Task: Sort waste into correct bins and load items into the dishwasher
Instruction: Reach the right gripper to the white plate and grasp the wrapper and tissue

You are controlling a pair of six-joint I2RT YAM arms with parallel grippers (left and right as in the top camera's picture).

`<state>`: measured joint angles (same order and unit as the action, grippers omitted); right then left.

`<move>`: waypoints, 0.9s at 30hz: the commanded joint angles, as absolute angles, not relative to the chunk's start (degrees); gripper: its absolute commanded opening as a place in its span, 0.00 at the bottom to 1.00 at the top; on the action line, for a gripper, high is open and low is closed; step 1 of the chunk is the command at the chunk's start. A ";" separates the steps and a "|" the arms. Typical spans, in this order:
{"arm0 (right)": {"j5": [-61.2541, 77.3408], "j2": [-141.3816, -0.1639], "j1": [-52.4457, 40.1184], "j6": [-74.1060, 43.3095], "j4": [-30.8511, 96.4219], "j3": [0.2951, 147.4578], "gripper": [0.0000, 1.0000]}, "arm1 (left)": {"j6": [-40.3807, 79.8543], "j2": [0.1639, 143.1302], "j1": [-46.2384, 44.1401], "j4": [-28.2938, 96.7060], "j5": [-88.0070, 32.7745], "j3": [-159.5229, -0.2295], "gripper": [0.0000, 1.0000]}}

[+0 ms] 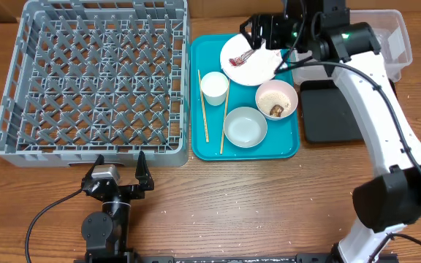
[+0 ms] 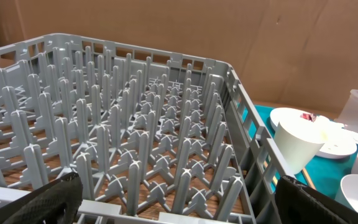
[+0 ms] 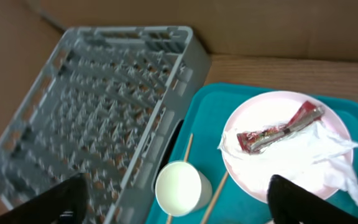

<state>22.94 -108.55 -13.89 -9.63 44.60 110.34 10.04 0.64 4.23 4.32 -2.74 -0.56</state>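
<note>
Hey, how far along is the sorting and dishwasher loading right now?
Nothing looks done: the rack is empty, and wrapper and napkin lie on the plate. In hand: the right pincer, open, hovers over that plate; the left pincer is open by the rack. Left: cup, empty bowl, rice bowl, chopsticks, all on the teal tray.

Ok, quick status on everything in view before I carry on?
dish rack: empty
plate: on the teal tray, carrying wrapper and napkin
cup: upright, empty
rice bowl: holds rice and a brown lump
second bowl: empty
chopsticks: lying flat on the tray
left gripper: open, holding nothing
right gripper: open, above the plate
</note>
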 commanded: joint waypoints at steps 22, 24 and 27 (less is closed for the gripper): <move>-14.92 -127.46 -20.29 -40.38 40.29 112.27 1.00 | 8.97 0.47 4.49 4.32 -2.37 -0.27 1.00; -16.95 -129.21 -20.29 -40.77 39.62 112.25 1.00 | 8.97 0.47 4.49 4.32 -2.37 -0.27 1.00; -17.98 -131.96 -20.29 -40.77 36.45 112.25 1.00 | 8.97 0.47 4.49 4.32 -2.37 -0.27 1.00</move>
